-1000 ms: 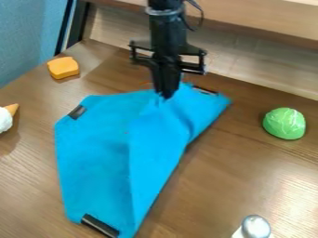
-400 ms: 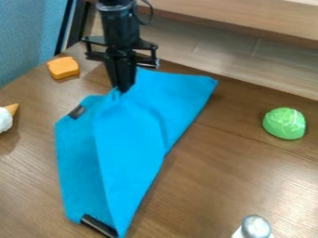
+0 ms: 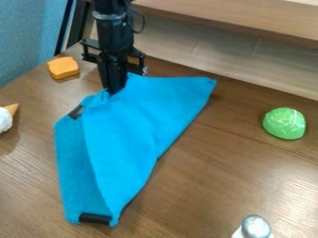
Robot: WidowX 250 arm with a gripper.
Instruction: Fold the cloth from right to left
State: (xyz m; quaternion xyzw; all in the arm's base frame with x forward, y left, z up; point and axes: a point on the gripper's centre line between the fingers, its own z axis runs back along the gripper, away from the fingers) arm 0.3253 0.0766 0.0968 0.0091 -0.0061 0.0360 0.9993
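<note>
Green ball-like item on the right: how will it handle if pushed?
The green item may roll or rock, given its rounded top and sides. Its smooth, slightly shiny surface suggests it could slip in a loose grip. Probably light, if it's toy food like its looks hint.

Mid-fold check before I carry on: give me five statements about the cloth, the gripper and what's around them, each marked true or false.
1. The gripper pinches the cloth near its upper left part. True.
2. The folded layer covers the whole left side of the cloth. False: a band of the lower layer shows along the left edge.
3. A black strip shows at the cloth's near end. True.
4. The green object lies on the cloth. False: the green object is on the table, to the right of the cloth.
5. The orange block is apart from the cloth. True.
</note>
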